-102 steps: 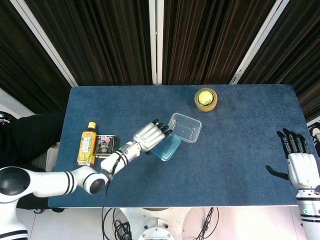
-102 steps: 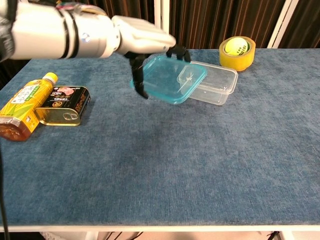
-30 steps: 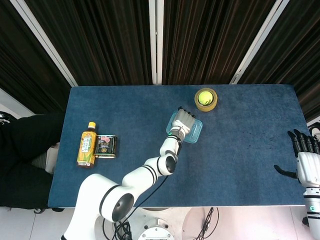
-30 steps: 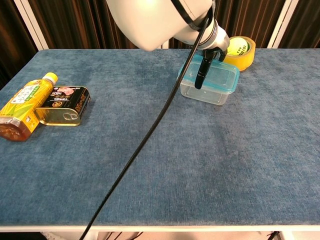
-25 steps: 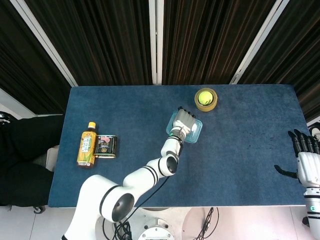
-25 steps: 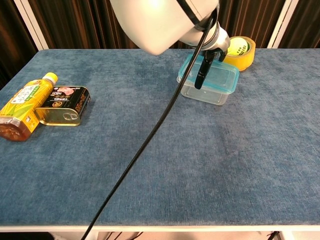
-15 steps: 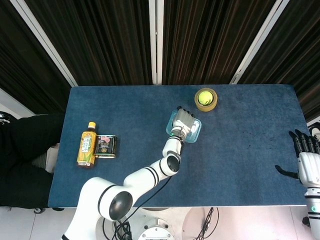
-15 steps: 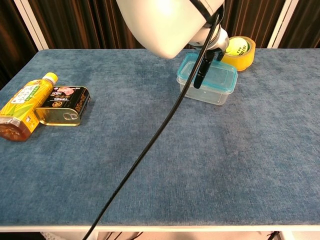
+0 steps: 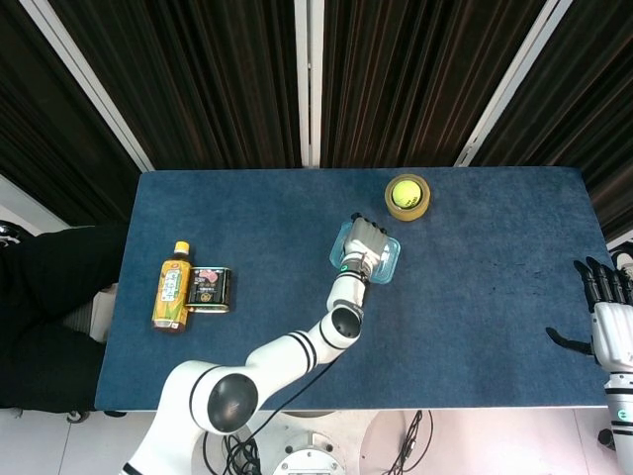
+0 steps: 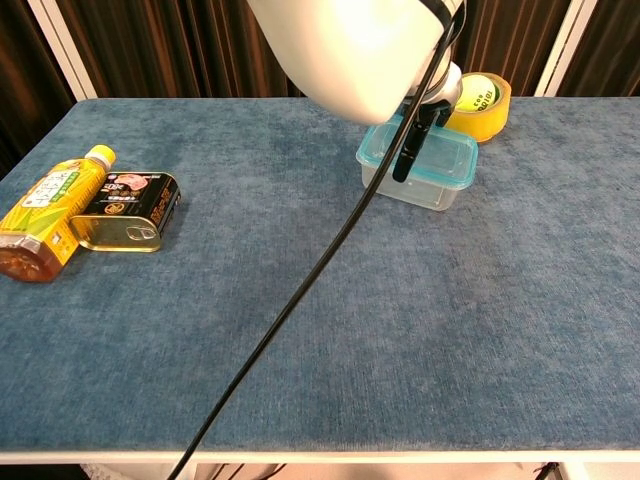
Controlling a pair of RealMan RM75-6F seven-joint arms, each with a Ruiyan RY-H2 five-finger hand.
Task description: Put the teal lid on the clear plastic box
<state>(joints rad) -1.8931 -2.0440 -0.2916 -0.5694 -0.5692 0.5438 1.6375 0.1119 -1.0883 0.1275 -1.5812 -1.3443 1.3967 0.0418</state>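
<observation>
The teal lid (image 9: 391,254) lies on top of the clear plastic box (image 10: 424,192) at mid-table, toward the back. My left hand (image 9: 364,240) rests flat on the lid and holds it, its fingers reaching over the far edge. In the chest view the big white forearm hides most of the hand; one dark finger (image 10: 408,150) lies down across the lid (image 10: 447,160). My right hand (image 9: 611,319) hangs off the table's right edge, its fingers spread and nothing in it.
A yellow tape roll with a tennis ball inside (image 9: 406,196) stands just behind the box. A tea bottle (image 9: 172,287) and a dark tin can (image 9: 209,289) lie at the left. A black cable (image 10: 300,300) hangs across the chest view.
The left hand carried the lid from beside the box onto it. Over the last second, hand, lid and box have shifted only slightly. The right hand has hardly moved.
</observation>
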